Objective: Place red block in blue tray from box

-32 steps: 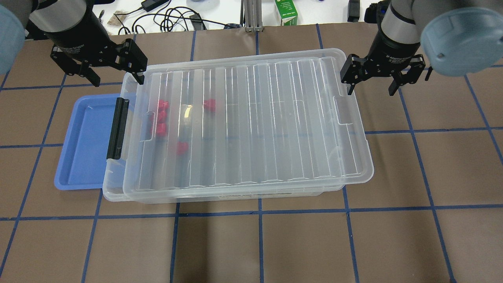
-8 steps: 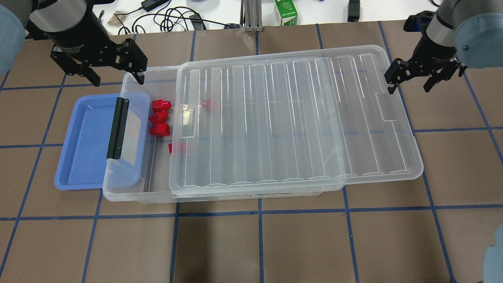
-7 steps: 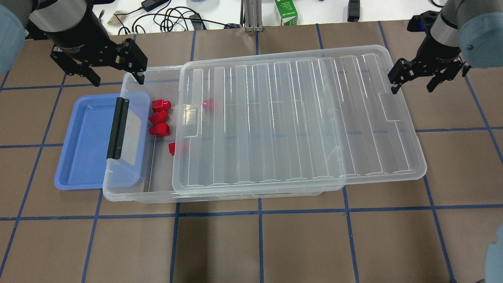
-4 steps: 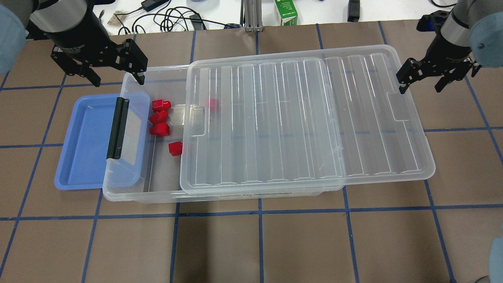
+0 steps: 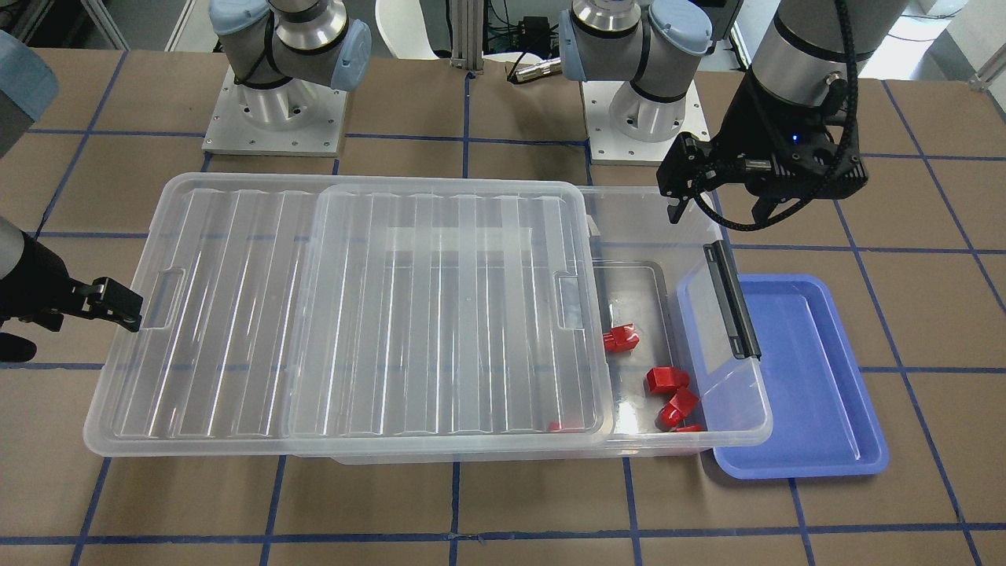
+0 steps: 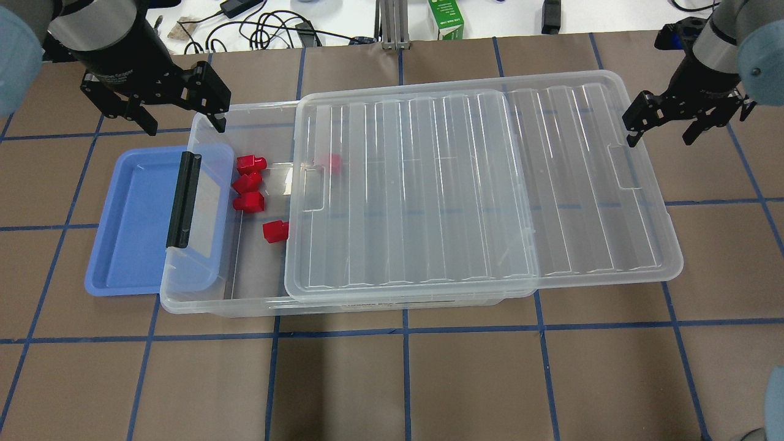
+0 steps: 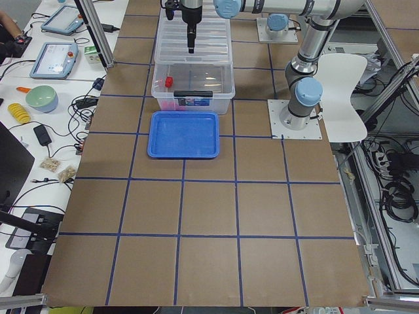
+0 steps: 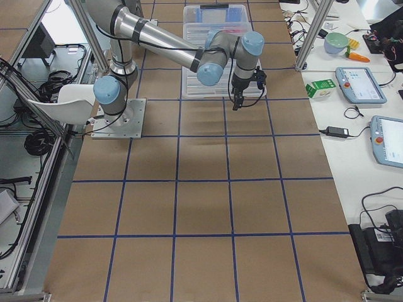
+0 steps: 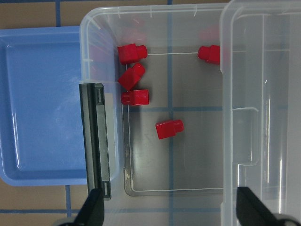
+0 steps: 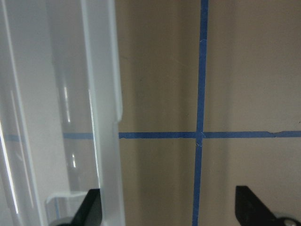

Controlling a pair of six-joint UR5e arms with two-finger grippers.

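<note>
**Sitting offset, the lid leaves the box's latch end uncovered**

The box (image 6: 233, 306) rests on the brown, blue-taped tabletop (image 6: 404, 380). Its ribbed lid (image 6: 478, 184) lies displaced toward the robot's right, overhanging that short end. This exposes a strip of the interior at the end with the black latch (image 6: 184, 199).

All 5 blocks are inside the box:
- The red block (image 6: 275, 231) nearest the lid's edge lies alone on the clear floor.
- 3 more red blocks (image 6: 247, 182) cluster close together by the latch wall.
- The 5th block (image 6: 331, 163) (dimmed by the plastic) shows beneath the lid's corner.

The blue tray (image 6: 131, 220) lies just beside the latch end, with the box's rim overlapping its near side in the overhead view.

The left fingers (image 6: 214, 113) are spread wide and hold nothing. They hover above the box's far corner at the latch end. The left wrist view looks straight down on the uncovered blocks, the latch and part of the tray.

The right fingers (image 6: 633, 130) are also spread wide and empty, at the lid's overhanging short edge. In the right wrist view the lid's rim runs just beside 1 finger and the other is over bare tabletop. Whether that finger touches the lid cannot be told.
</note>
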